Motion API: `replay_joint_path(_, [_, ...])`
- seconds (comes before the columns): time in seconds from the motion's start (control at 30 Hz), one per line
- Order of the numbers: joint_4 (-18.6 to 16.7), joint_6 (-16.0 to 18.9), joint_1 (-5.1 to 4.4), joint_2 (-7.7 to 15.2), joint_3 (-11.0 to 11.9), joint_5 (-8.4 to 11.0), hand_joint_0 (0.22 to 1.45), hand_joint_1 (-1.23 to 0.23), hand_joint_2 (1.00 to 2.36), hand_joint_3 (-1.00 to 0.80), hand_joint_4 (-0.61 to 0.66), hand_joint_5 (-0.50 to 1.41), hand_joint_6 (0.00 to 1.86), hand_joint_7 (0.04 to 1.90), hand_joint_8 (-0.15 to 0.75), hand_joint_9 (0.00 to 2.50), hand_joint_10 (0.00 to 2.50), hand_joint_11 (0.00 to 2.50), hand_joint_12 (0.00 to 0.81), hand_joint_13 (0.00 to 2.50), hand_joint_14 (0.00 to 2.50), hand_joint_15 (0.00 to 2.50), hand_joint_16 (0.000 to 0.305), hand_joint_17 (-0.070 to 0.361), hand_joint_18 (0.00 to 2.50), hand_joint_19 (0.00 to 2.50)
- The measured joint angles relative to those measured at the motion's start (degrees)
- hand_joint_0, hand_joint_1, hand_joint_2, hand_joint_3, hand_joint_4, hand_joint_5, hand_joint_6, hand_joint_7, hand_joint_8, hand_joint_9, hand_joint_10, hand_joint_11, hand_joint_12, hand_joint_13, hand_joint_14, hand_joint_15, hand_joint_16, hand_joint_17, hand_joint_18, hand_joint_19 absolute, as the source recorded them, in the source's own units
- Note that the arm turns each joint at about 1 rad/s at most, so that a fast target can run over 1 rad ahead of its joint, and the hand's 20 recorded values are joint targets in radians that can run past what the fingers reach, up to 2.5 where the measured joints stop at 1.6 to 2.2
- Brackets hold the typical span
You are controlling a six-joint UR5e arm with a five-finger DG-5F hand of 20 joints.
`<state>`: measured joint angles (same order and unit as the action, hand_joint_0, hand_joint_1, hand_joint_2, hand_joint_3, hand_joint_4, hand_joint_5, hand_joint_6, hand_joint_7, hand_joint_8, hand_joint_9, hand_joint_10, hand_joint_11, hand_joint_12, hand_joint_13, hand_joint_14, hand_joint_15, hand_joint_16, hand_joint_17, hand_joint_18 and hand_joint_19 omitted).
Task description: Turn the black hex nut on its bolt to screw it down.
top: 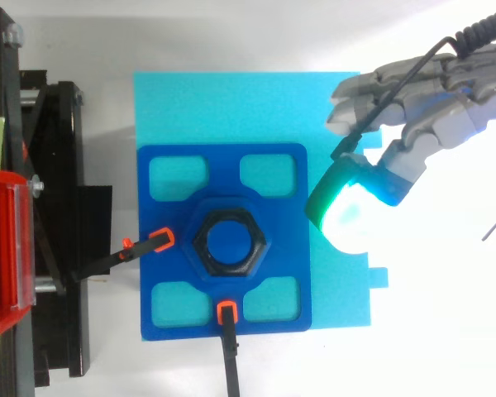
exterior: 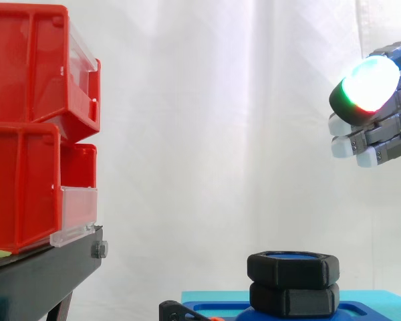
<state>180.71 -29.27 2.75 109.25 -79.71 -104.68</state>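
Side view: the black hex nut (exterior: 293,267) sits at the top of its blue bolt (exterior: 292,255), above a second black hexagon (exterior: 294,299). The hand (exterior: 386,130) hangs at 2 o'clock of it, well apart, fingers loosely bent, side by side, holding nothing. Top view: the nut (top: 200,242) lies at the centre of a blue plate (top: 174,219), the hand (top: 430,99) at 2 o'clock. The nut appears rigid, light and smooth; opposite flats offer the surest hold.

Side view: hand (exterior: 381,127) cut by rt edge, blue fixture (exterior: 234,311) by btm edge — red bins (exterior: 27,80) by left edge.
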Motion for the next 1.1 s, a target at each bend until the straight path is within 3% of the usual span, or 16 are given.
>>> replay_joint_path(0.93, [0.0, 0.0, 0.03, 0.0, 0.0, 0.03, 0.43, -0.36, 1.00, -0.50, -0.03, -0.30, 0.50, 0.52, 0.171, 0.00, 0.00, 0.00, 0.351, 0.00, 0.00, 0.00, 0.056, 0.126, 0.00, 0.03])
replay_joint_path(1.03, [0.0, 0.0, 0.01, 0.0, 0.0, 0.02, 0.43, -0.35, 1.00, -0.50, -0.03, -0.30, 0.50, 0.59, 0.166, 0.00, 0.00, 0.00, 0.348, 0.00, 0.00, 0.00, 0.055, 0.124, 0.00, 0.03])
replay_joint_path(1.1, [0.0, 0.0, 0.01, 0.0, 0.0, 0.03, 0.43, -0.35, 1.00, -0.50, -0.03, -0.30, 0.50, 0.52, 0.170, 0.00, 0.00, 0.00, 0.347, 0.00, 0.00, 0.00, 0.055, 0.124, 0.00, 0.03])
